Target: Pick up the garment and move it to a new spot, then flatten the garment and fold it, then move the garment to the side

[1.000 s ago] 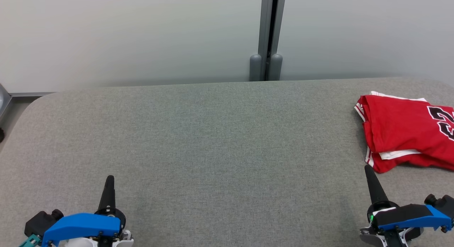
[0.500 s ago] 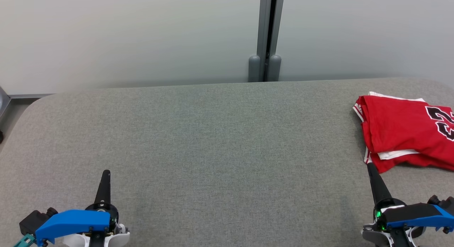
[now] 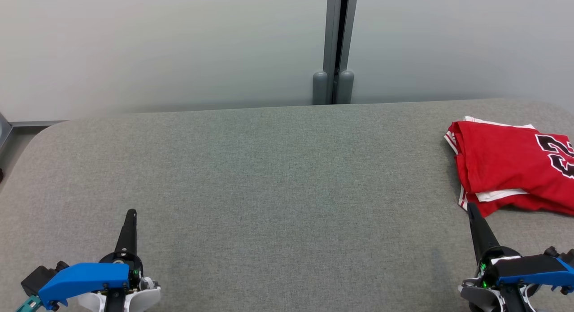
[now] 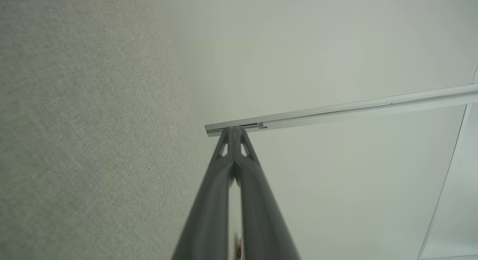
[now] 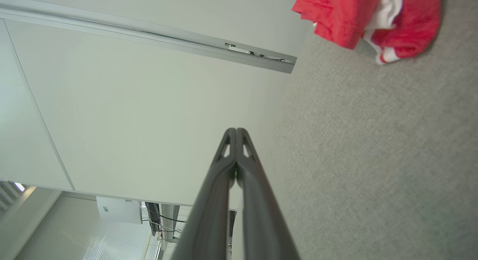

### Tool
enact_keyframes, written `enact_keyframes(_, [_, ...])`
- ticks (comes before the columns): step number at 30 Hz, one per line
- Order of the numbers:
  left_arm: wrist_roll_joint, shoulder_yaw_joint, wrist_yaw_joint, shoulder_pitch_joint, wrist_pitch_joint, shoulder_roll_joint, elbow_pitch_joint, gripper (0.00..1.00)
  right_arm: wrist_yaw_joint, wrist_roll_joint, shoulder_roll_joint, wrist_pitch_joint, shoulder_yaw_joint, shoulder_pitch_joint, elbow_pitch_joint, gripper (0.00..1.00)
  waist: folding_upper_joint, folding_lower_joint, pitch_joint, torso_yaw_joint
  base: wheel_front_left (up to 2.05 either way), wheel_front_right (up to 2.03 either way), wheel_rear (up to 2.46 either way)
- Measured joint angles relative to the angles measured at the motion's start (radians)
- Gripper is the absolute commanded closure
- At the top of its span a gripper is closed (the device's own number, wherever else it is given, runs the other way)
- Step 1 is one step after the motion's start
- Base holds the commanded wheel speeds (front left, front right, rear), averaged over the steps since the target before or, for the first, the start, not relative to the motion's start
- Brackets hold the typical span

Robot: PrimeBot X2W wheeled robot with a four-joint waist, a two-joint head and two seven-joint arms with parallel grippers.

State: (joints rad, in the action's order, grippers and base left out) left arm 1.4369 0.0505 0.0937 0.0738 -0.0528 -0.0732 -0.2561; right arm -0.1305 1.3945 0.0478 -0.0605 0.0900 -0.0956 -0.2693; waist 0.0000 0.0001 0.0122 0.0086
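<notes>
Right pincer [image 3: 470, 206] drawn back, garment [image 3: 506, 164] just beyond

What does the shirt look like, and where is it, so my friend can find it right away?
Look at the big grey padded table in front of the pale wall. On its right side, just past the tip of the right gripper, lies the shirt, folded over. It is the one bright red thing, with white edging and black number print.
</notes>
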Motion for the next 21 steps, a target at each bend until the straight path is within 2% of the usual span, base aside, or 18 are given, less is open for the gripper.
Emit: enact_keyframes(21, [0.123,0.041,0.023,0.018,-0.043,0.015,0.006,1.0,0.0,0.15,0.0,-0.036,0.016,-0.004,0.017,1.0,0.0,0.0,-0.006,-0.006,0.0,0.0,0.0])
